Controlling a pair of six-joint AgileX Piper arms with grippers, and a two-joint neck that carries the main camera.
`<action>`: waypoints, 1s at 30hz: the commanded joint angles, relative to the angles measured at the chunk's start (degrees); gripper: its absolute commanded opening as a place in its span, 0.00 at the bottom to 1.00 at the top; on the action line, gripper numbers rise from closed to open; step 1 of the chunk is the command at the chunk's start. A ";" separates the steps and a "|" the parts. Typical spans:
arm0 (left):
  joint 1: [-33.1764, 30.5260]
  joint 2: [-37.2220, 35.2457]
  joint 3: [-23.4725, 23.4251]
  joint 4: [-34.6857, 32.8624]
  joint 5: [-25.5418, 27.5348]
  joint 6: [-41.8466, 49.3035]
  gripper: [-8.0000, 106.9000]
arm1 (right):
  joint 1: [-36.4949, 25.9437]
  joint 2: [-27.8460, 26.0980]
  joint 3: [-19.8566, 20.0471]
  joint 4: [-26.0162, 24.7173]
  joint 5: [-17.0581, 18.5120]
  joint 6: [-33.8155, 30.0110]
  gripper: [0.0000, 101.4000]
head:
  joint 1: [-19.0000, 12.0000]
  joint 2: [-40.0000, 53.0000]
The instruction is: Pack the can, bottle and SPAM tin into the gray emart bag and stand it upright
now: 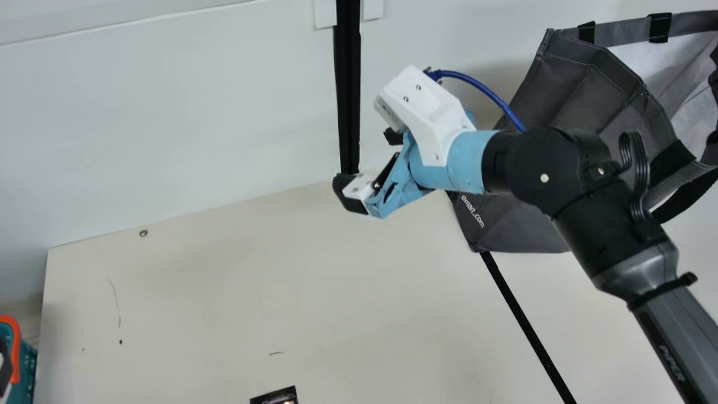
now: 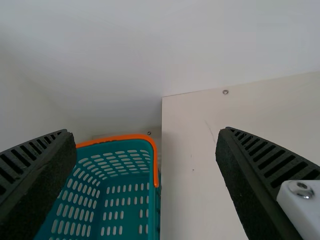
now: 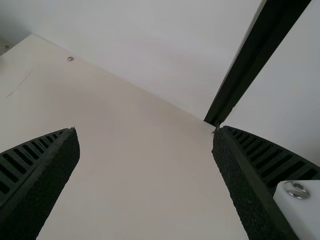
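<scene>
The gray emart bag (image 1: 583, 84) is at the right by the back wall, its mouth facing the upper right and its pale lining partly visible. Whatever its lower inside holds is hidden. In front of the bag lies my right arm, and my right gripper (image 1: 359, 193) is left of it, above the table's back edge. Seen from its wrist, the right gripper (image 3: 146, 131) is open, with bare table between its fingers. At the far left edge part of my left gripper (image 1: 4, 365) shows. In the left wrist view, the left gripper (image 2: 145, 131) is open, holding nothing.
A teal basket (image 2: 127, 195) with an orange rim stands beside the table's left edge. A small dark printed object (image 1: 276, 396) is at the main view's bottom edge. One black strip (image 1: 348, 101) runs down the wall; another (image 1: 524, 322) crosses the table (image 1: 224, 292).
</scene>
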 commanded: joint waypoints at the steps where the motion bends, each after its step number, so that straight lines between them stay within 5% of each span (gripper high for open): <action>1: 0.00 0.00 0.00 0.00 0.00 0.00 0.85 | 0.07 -1.00 1.56 0.20 0.32 -0.23 0.94 | -1.30 -0.14; 20: 0.00 0.00 0.00 0.00 0.00 0.00 0.85 | -1.58 -10.84 11.45 1.30 6.02 -1.93 0.94 | -1.30 -0.14; 30: 0.00 0.00 0.00 0.00 0.00 0.00 0.85 | -1.32 -14.04 13.30 0.52 9.16 -1.83 0.94 | -1.30 -0.14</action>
